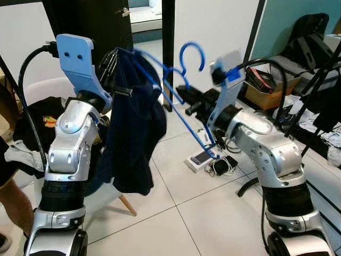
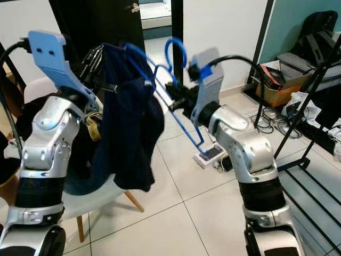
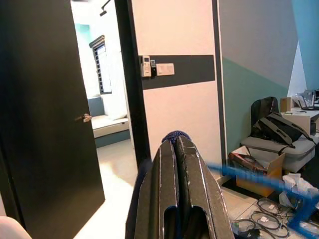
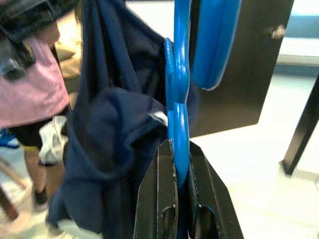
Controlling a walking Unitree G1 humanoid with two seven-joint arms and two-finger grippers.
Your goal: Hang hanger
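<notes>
— Where's your hanger?
— The blue hanger (image 1: 181,90) sits clamped between your right tool's (image 4: 182,164) fingers, hook above them.
— And your left tool (image 3: 178,149)?
— Clenched on the navy garment (image 1: 136,128) hanging behind the hanger's far end.

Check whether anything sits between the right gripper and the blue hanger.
Nothing does: the right gripper is already clamped on the blue hanger, with the navy garment hanging behind its far end.
</notes>
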